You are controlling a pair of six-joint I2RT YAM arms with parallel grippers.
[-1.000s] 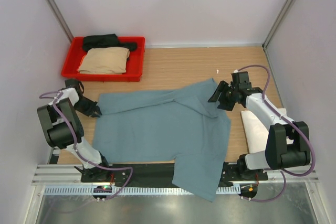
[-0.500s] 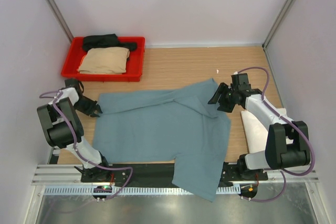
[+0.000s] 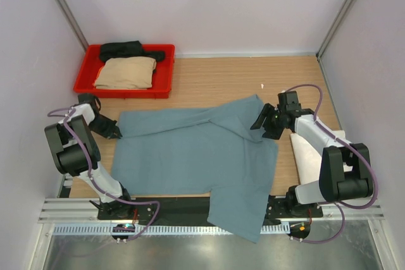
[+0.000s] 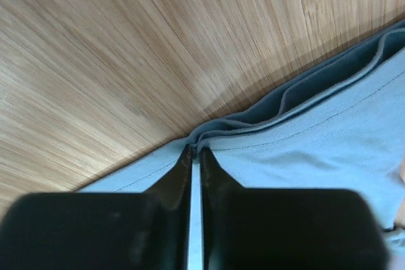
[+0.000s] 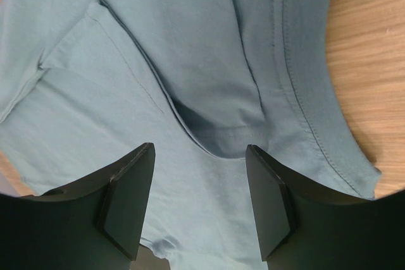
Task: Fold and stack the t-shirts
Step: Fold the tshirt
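The teal-blue t-shirt (image 3: 196,156) lies spread across the middle of the desk (image 3: 221,80), rumpled along its far edge, with one end hanging over the near edge.

The left gripper (image 4: 196,153) sits at the shirt's left edge. Its jaws are drawn together to a slit, and the hem folds gather at their tips, so it looks like a pinch on that edge. The right gripper (image 5: 199,207) hangs over the shirt's right side with its jaws well apart and nothing between them, above a dark crease near a stitched hem.

The step in hand looks like taking hold at both ends to straighten or fold the shirt. To do it well, the right jaws should come down on the hem rather than on the loose middle panel, and bite all the layers there. Then both arms should lift together, keeping the cloth taut — a one-sided pull would drag the overhanging end off the desk.

The red tray (image 3: 120,93) at the far left holds a folded tan t-shirt (image 3: 126,73) with a black t-shirt (image 3: 130,49) behind it. A white t-shirt (image 3: 304,150) lies on the desk by the right arm, partly hidden by it.
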